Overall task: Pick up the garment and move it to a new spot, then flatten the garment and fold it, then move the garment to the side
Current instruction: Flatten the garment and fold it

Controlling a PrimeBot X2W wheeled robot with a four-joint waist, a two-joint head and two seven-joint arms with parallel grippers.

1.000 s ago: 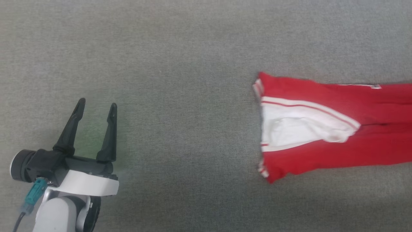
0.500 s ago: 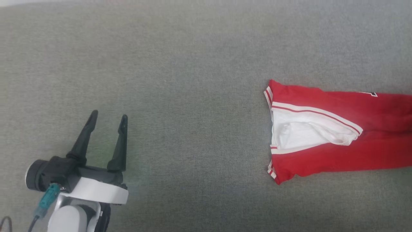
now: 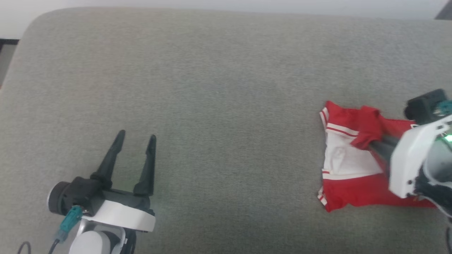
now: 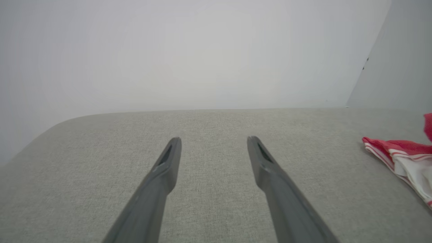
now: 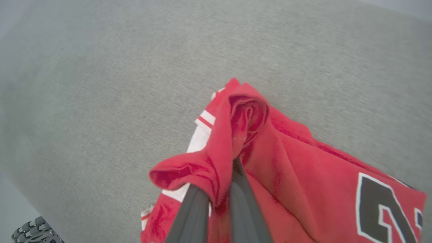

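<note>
**Inspector:** Head view, status of the arms?

**Technician:** The left pincer [image 3: 137, 134] hovers released over the bare grey fabric counter [image 3: 226, 88], at lower left. The right pincer [image 3: 374, 144], at the right edge, is clenched on a raised red fold of the garment [image 3: 348, 160]. The garment is a red jersey with its white inside showing, lying bunched at the counter's right side, well apart from the left pincer.

**Inspector:** Left wrist view?

**Technician:** Both fingers stand spread above the counter, touching nothing. The jersey's striped edge lies at far right, with a pale wall [image 4: 168, 50] behind.

**Inspector:** Right wrist view?

**Technician:** The two fingers meet on a pinched red fold lifted above the rest. A black, white-outlined numeral [image 5: 369, 202] shows at lower right.
</note>
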